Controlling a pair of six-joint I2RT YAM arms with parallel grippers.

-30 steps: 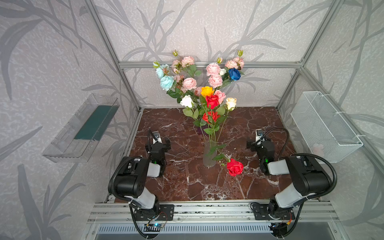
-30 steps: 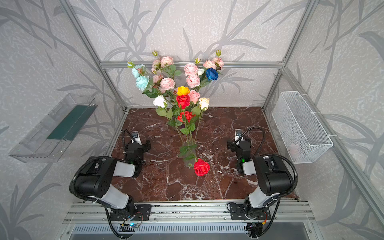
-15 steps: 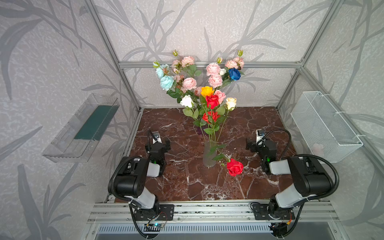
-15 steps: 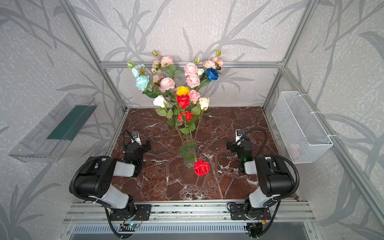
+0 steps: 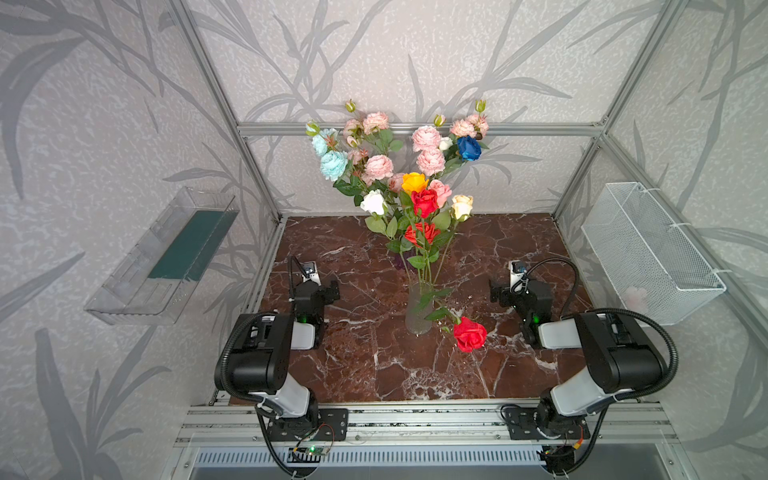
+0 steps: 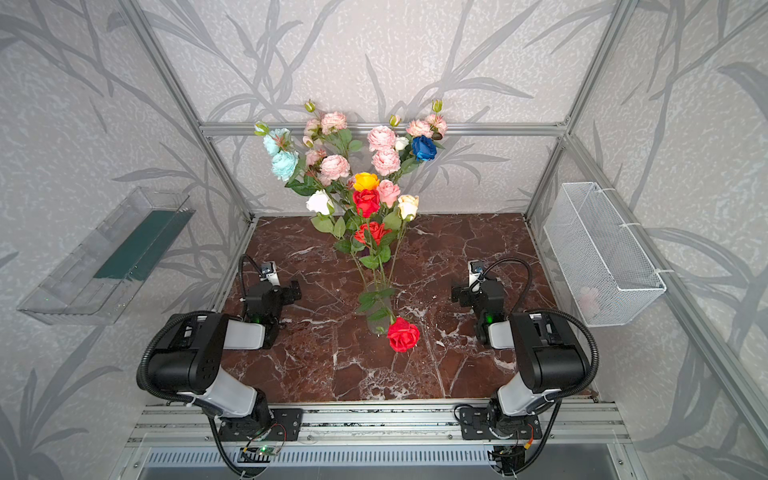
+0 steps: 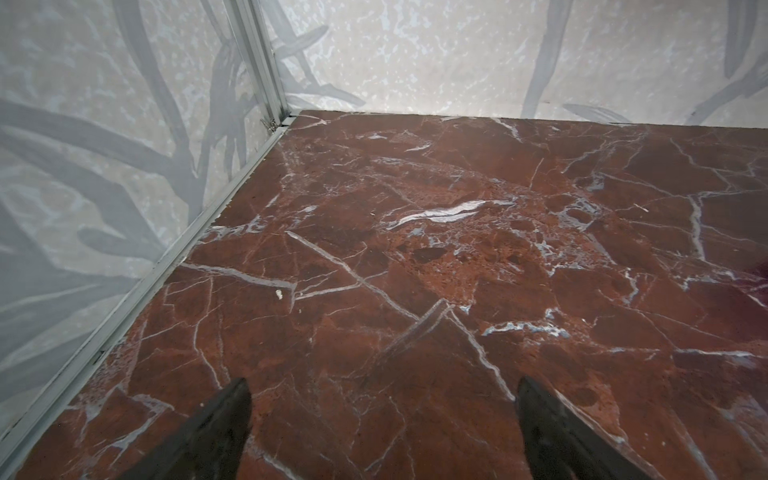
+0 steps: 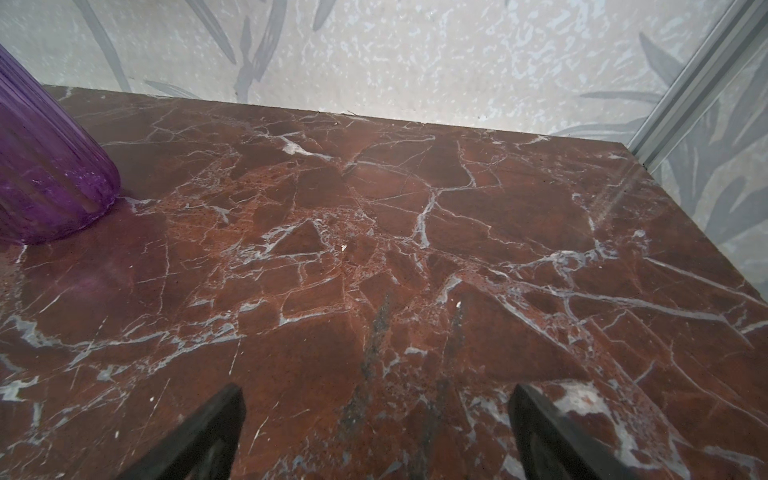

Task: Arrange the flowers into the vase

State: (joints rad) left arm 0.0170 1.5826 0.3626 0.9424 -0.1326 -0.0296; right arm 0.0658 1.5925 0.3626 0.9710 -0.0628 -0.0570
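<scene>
Both the left end effector (image 7: 382, 386) and right end effector (image 8: 376, 390) sat wide apart, empty. The flowers (image 5: 419, 195) stood in the vase (image 5: 417, 309); I'd grab the drooping red rose (image 5: 469, 334) low on its stem.

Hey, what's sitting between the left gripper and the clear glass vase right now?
Nothing is. Only bare marble tabletop lies between the left gripper and the clear glass vase. Both top views show that stretch.
</scene>
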